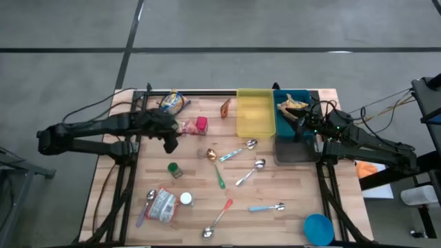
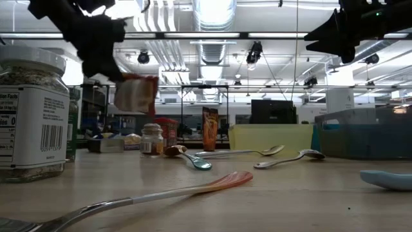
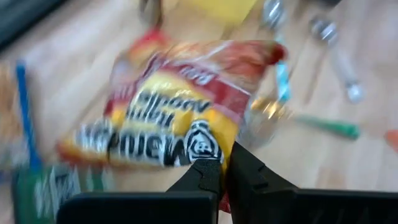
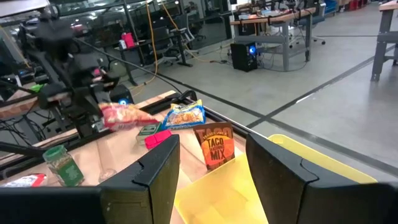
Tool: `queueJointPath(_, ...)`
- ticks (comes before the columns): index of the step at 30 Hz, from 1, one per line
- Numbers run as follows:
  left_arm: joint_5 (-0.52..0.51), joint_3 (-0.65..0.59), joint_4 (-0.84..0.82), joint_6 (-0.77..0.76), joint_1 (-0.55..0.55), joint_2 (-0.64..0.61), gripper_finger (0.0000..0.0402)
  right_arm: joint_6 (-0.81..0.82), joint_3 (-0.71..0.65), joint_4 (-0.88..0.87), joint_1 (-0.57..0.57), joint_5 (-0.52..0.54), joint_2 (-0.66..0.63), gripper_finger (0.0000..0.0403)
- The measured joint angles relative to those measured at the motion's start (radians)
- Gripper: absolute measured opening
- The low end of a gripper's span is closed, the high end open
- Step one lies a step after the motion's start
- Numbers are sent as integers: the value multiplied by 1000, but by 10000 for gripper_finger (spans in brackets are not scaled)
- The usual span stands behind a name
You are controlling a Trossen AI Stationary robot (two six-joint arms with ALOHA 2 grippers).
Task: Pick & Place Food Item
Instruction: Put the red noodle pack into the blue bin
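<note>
Your left gripper (image 3: 221,171) is raised, its fingers (image 3: 202,174) pressed together on the edge of a snack bag (image 3: 174,106) that hangs ahead of them. Your right gripper (image 4: 208,165) waits aloft, fingers (image 4: 158,171) parted, nothing between them.

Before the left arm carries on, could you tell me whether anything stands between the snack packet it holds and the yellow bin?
A small pink box and the taco mix packet do. The left gripper is shut on the snack packet, holding it clear above the table. The taco mix packet stands beside the yellow bin, low enough to pass over.
</note>
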Motion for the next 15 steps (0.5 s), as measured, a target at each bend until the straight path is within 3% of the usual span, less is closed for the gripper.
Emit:
queueJointPath(7,0,0,199,100,-48,25,7,0,0,0,0,0,0,183)
queueJointPath(15,1,0,448,194,-126,139,1,0,0,0,0,0,0,183)
